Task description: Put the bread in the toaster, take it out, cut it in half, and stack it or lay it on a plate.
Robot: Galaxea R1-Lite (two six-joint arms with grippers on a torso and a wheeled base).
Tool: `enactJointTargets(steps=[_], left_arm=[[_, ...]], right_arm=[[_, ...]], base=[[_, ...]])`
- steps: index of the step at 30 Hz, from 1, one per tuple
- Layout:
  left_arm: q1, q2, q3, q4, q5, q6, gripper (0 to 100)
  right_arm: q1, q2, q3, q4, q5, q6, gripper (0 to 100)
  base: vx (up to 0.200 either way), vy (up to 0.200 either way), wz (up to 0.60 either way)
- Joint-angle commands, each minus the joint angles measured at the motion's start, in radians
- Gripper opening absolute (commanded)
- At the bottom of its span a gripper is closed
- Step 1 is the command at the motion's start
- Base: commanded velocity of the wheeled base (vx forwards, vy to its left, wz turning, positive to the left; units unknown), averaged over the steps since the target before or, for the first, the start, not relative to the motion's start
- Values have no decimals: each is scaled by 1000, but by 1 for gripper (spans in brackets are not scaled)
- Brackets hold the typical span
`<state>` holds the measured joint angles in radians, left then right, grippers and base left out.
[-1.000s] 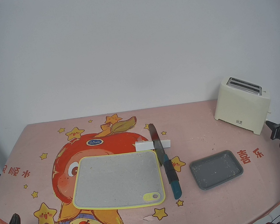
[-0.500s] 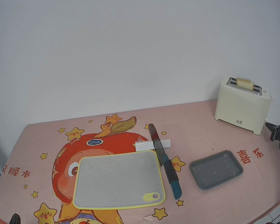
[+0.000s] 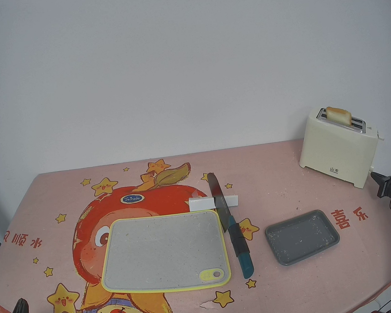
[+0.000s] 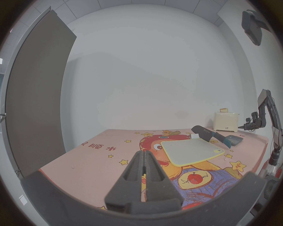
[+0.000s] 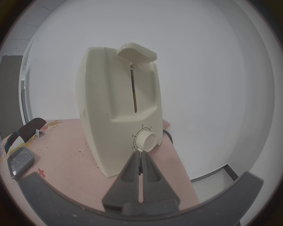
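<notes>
A slice of bread [image 3: 338, 115] stands up out of one slot of the cream toaster [image 3: 339, 152] at the table's far right. The toaster's side lever [image 5: 136, 53] is at the top of its track, above a dial [image 5: 146, 140]. My right gripper [image 5: 141, 153] is shut and empty, just in front of that dial; it sits off the toaster's right end [image 3: 374, 176]. A grey plate [image 3: 302, 237] lies in front of the toaster. The knife [image 3: 229, 224] lies beside the grey cutting board [image 3: 163, 251]. My left gripper [image 4: 144, 152] is shut and empty, low at the near left corner.
A small white block [image 3: 202, 203] props the knife's blade behind the board. Crumbs lie scattered around the toaster's base [image 5: 85, 147]. The table's edge runs close behind the toaster, where a black cord [image 5: 168, 136] leaves it. A white wall stands behind the table.
The bread has popped up out of the toaster slot, which looked empty a second ago. My right gripper has dropped very slightly; the left has not moved.
</notes>
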<state>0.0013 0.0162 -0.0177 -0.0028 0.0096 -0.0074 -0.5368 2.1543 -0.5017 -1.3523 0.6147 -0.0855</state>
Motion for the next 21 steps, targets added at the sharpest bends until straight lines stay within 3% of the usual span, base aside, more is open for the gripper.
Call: enactJointTargets(steps=[1, 9, 21], left_arm=[[0, -9, 18, 0, 0, 0, 0], [0, -9, 18, 0, 0, 0, 0], [0, -7, 18, 0, 1, 0, 0]], right_arm=[[0, -1, 2, -1, 0, 0, 0], [3, -8, 6, -2, 2, -2, 0], [9, -257, 65, -22, 4, 50, 0]], base=[[0, 0, 0], [0, 0, 0], [0, 0, 0]])
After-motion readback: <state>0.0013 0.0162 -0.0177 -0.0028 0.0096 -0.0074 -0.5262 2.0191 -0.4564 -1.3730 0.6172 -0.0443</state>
